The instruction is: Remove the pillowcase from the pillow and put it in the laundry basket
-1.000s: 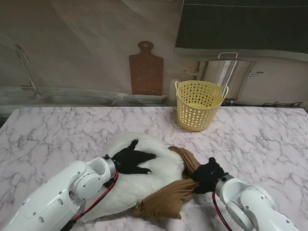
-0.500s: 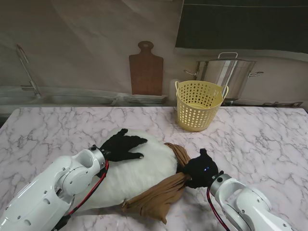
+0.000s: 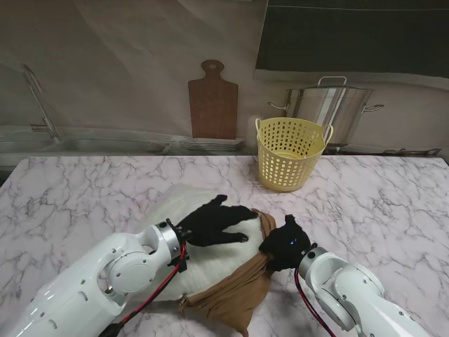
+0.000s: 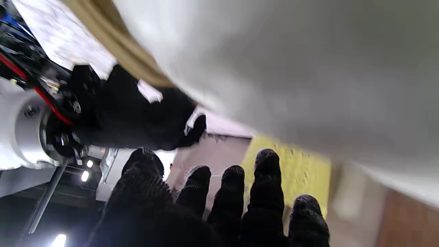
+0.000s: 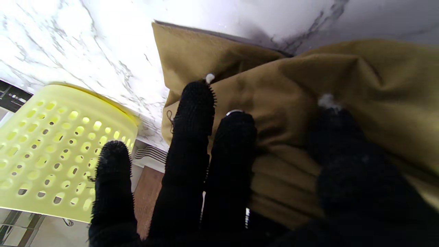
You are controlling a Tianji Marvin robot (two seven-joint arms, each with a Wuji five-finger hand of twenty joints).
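Pillowcase (image 3: pixel 231 298) on marble table (image 3: pixel 84 189) — kitchen backsplash (image 3: pixel 126 70)

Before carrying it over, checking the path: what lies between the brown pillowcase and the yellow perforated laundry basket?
Only bare marble table, seen from the stand view.

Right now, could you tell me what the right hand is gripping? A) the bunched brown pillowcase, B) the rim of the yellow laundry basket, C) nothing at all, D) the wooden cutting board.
A: the right hand is closed on the bunched brown pillowcase at the pillow's right end, while the laundry basket stands apart, farther from me.
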